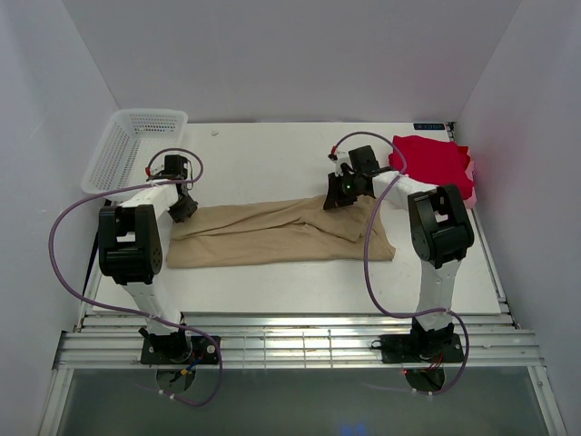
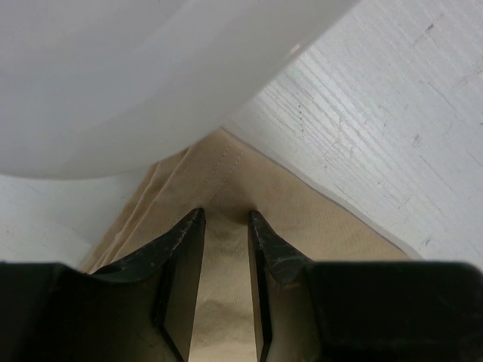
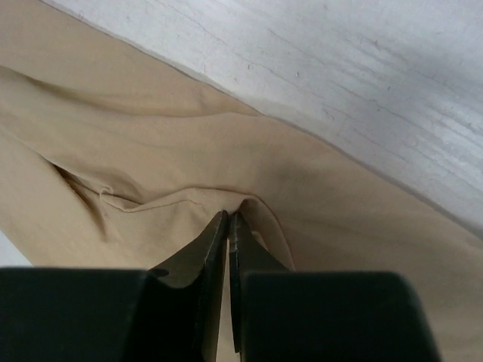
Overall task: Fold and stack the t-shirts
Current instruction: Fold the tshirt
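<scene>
The tan t-shirt (image 1: 281,234) lies across the middle of the table as a long, narrow, folded band. At its left end my left gripper (image 1: 184,211) is pressed down on the cloth. In the left wrist view that gripper (image 2: 226,219) is open, with tan cloth (image 2: 302,204) showing in the gap between its jaws. My right gripper (image 1: 338,202) is at the band's upper right edge. The right wrist view shows this gripper (image 3: 228,217) shut on a raised ridge of the tan cloth (image 3: 151,136). The red t-shirt (image 1: 434,163) lies folded at the back right.
A white mesh basket (image 1: 132,145) stands at the back left corner, just behind the left arm. White walls enclose the table (image 1: 272,154) on three sides. The red shirt lies against the right wall.
</scene>
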`<state>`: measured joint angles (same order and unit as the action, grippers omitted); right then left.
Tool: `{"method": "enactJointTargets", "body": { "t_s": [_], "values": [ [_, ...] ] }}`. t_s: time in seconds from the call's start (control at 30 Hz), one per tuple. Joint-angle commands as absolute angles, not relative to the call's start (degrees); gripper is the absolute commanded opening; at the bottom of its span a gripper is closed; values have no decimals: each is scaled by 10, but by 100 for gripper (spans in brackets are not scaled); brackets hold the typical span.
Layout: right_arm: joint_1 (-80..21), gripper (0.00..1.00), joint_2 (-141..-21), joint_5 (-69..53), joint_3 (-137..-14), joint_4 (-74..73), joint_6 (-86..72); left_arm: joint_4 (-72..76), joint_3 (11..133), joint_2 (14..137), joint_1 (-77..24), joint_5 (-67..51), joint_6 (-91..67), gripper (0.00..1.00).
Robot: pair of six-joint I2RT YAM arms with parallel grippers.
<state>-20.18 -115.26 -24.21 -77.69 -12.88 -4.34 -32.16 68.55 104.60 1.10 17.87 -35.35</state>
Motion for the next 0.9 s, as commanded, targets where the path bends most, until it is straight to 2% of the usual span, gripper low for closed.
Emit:
{"method": "enactJointTargets", "body": {
  "t_s": [0.0,0.13,0.43,0.7,0.8,0.87],
  "values": [
    [-210,8,-1139,-256,-765,-154,-23,-316,700,1036,10,186,-349,40],
    [-224,8,-1090,-243,-745,-178,-3,-315,698,1034,10,185,-352,40],
    [-278,8,-956,-197,-605,-172,-20,-309,679,1021,10,177,-353,40],
    [-312,8,-889,-173,-523,-155,-61,-308,665,1005,10,173,-351,39],
    [-322,11,-878,-169,-511,-151,-69,-308,661,998,10,174,-348,39],
    [-326,26,-874,-172,-509,-155,-74,-308,657,993,10,174,-346,39]
  ]
}}
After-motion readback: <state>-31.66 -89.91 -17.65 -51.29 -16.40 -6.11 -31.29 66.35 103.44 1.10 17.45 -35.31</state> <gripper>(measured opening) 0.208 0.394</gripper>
